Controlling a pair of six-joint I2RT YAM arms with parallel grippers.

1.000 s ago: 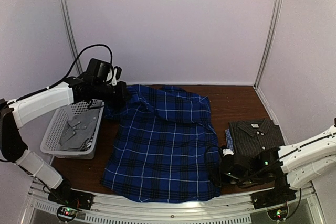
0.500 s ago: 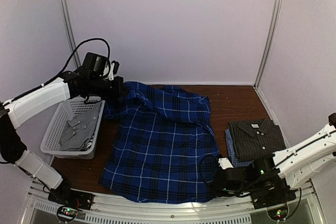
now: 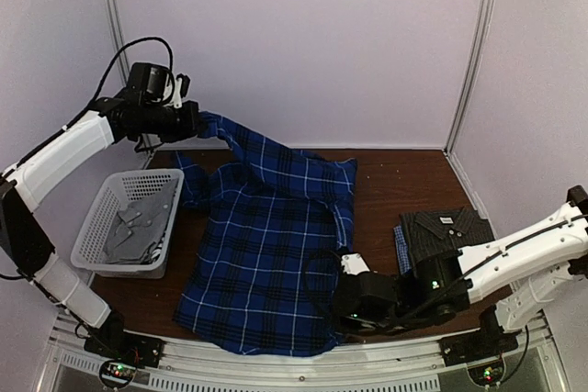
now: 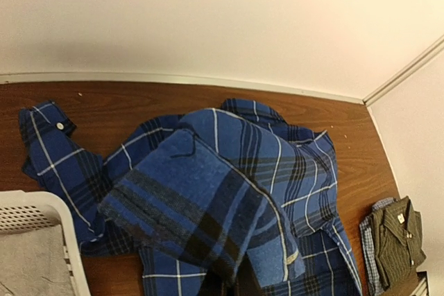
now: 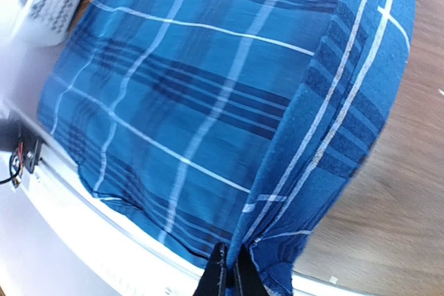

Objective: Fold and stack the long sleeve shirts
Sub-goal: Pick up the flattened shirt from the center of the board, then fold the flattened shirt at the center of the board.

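Top view, progress: we count two done, the dark grey shirt folded on the pale blue shirt at the right; the plaid shirt lies spread beside the basket, not yet folded
Top view, grips: left gripper closed on its raised far corner; right gripper pinching its near right hem
Left wrist: we see plaid cloth draped just below the camera; fingertips show at the bottom edge
Right wrist: fingertips clamped together on the hem; cloth stretches away from them

Robot lab booth, plain white panel walls, aluminium corner posts, brown wooden table
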